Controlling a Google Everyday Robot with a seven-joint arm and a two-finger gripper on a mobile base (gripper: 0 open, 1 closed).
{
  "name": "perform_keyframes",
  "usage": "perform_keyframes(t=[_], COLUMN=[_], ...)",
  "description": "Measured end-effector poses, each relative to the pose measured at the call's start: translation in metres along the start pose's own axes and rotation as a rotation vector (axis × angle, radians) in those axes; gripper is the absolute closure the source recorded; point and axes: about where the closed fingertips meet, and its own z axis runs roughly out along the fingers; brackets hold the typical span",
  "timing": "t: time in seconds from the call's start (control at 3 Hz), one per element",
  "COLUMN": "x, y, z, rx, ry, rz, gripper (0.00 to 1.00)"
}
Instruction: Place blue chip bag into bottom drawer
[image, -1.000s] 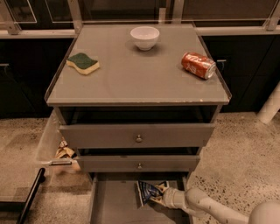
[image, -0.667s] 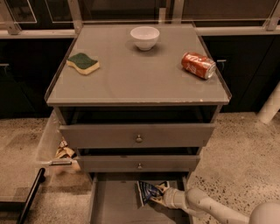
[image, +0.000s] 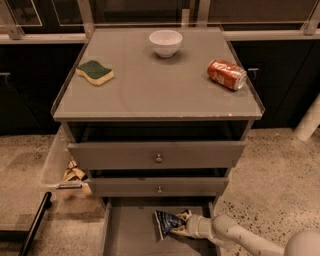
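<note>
The blue chip bag (image: 166, 222) is a crumpled dark-blue foil bag with white patches. It lies over the grey floor of the bottom drawer (image: 130, 231), which is pulled out under the two knobbed drawers. My gripper (image: 181, 224) comes in from the lower right on its white arm and sits against the bag's right edge inside the drawer. The bag rests near the drawer's back right part.
On the cabinet top stand a white bowl (image: 165, 42), a green-and-yellow sponge (image: 94, 72) and a red soda can (image: 227, 74) lying on its side. The upper two drawers (image: 158, 156) are slightly out. Crumpled wrappers (image: 73, 173) lie in a clear bin at left.
</note>
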Motion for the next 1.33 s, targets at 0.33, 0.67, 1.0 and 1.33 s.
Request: perform_keyframes(t=[0.33,0.67,1.0,1.33], x=[0.0,-0.013,-0.04,-0.055], y=[0.0,0.007,0.019,0.03], z=[0.0,-0.014,-0.06,-0.104], rx=[0.0,-0.005,0.006,0.026], ry=[0.0,-0.006,-0.022,-0.01], rz=[0.0,-0.035,-0.108,-0.166], gripper=[0.12,0.0,0.0,0.0])
